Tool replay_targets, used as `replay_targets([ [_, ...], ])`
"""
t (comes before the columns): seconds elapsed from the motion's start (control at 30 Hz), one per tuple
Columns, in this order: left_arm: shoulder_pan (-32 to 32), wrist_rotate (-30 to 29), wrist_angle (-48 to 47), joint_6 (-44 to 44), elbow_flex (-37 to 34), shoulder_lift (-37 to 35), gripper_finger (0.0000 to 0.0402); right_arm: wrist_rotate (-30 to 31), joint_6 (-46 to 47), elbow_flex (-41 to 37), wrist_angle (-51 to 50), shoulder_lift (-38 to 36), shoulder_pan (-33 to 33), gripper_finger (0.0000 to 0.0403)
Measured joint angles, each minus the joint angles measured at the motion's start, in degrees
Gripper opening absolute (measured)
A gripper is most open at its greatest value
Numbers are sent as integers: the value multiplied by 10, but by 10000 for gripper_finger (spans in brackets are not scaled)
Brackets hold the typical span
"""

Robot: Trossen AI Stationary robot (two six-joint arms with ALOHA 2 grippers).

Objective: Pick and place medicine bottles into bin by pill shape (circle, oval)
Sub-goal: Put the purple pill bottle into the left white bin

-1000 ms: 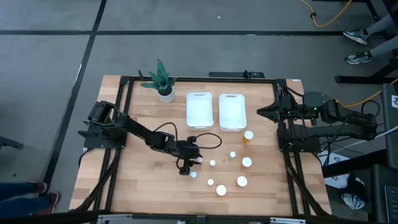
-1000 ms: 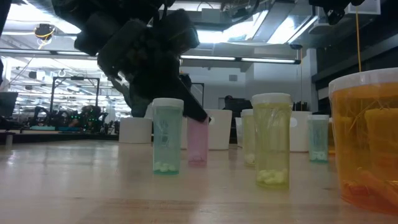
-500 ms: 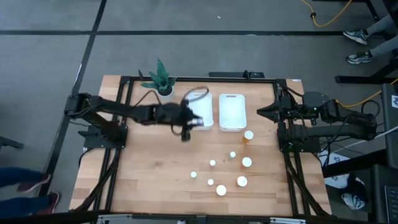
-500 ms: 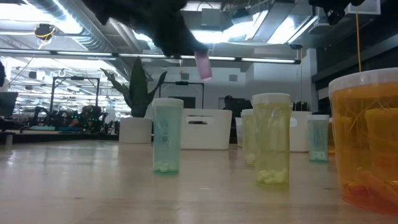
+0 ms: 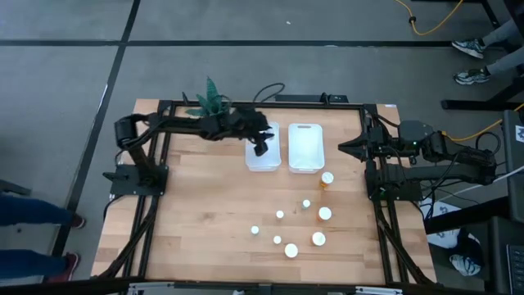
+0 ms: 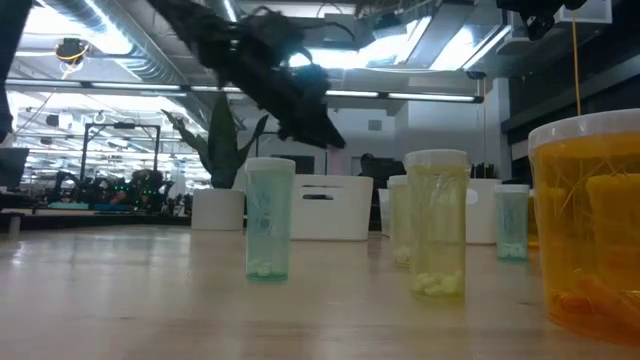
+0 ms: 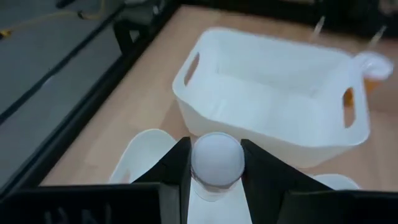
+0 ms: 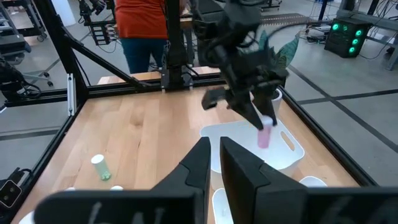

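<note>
Left pincer (image 5: 260, 146) carried pink bottle (image 8: 265, 133) over bin (image 5: 264, 157).

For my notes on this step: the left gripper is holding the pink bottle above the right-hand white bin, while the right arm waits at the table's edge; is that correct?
Not quite. The left gripper holds the pink bottle above the left-hand white bin, not the right-hand white bin, as the high view shows. The right arm does wait at the table's right edge.
</note>
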Motion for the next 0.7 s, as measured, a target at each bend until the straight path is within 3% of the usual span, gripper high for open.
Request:
replay_targets([
  [0.2, 2, -2, -80, 3, 50, 31, 95, 0, 2, 0, -1, 0, 0, 39],
  [0.7, 27, -12, 3, -29, -3, 55, 95, 0, -13, 0, -2, 0, 0, 39],
])
